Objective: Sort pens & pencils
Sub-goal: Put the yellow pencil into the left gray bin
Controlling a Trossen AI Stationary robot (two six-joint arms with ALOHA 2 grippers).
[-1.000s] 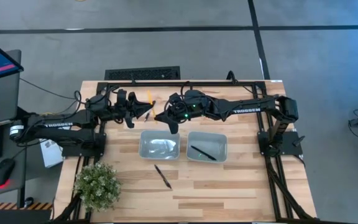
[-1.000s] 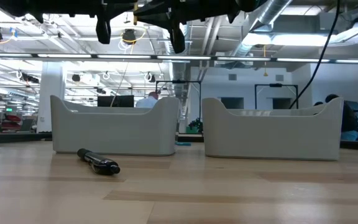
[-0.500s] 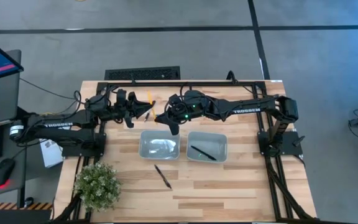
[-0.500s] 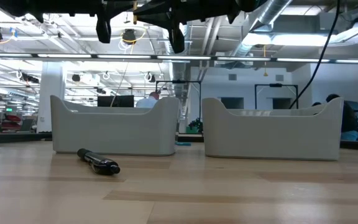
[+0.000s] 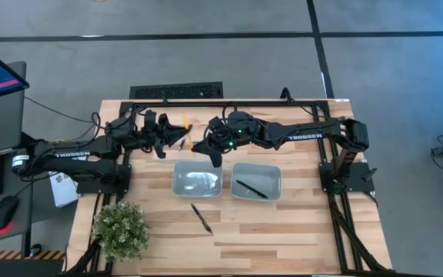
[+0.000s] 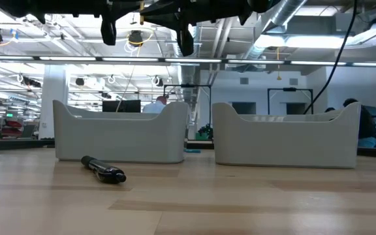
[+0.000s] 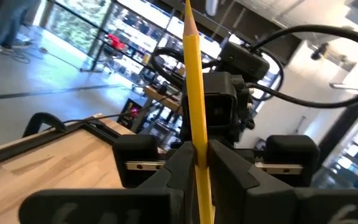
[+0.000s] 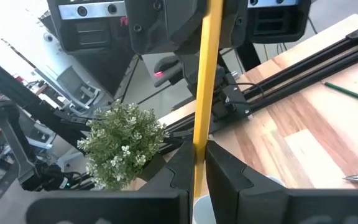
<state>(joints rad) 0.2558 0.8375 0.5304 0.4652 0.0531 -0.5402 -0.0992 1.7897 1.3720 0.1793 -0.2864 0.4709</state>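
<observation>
Both arms meet above the far side of the wooden bench. The left pincer and the right pincer both clamp one thin yellow pencil, its long axis running straight out between each pincer's fingers, tip toward twelve o'clock.

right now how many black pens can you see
3. One pen lies inside the right tray. Another pen lies on the table in front of the left tray, and a third lies behind that tray. More may be hidden under the arms.
</observation>
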